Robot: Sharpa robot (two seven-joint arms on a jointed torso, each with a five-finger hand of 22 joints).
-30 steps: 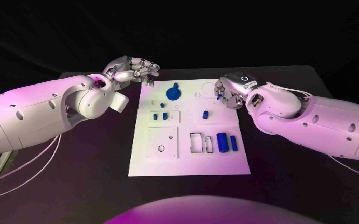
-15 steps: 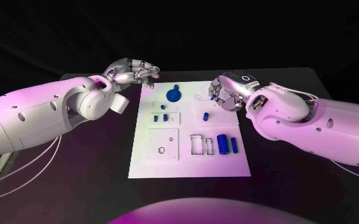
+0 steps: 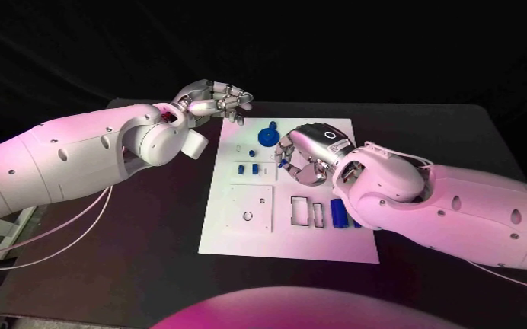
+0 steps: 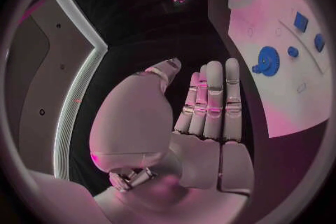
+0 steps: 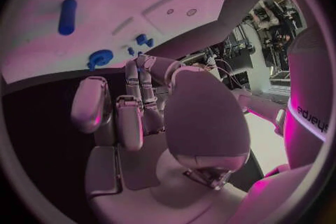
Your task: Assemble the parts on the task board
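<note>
Task board (image 3: 236,241) lies flat at mid-bench (image 3: 132,268). Two blue cylinders (image 3: 337,212) lie beside the right arm. Right robot hand (image 3: 302,154) hovers above the board's middle, fingers curled around a small blue part (image 3: 285,164). Blue gear (image 3: 269,135) sits farther back. Left robot hand (image 3: 214,102) hangs beyond the far-left corner, fingers loosely bent, empty.

Left arm: comes in from the left, forearm angled toward the far side of the table.
Left hand (image 3: 211,99): raised at the far left, fingers (image 4: 213,98) loosely bent and side by side, thumb apart, holding nothing.
Right arm: reaches in from the right, across toward the middle.
Right hand (image 3: 305,152): palm down, fingers (image 5: 133,109) curled inward around a small blue part.
</note>
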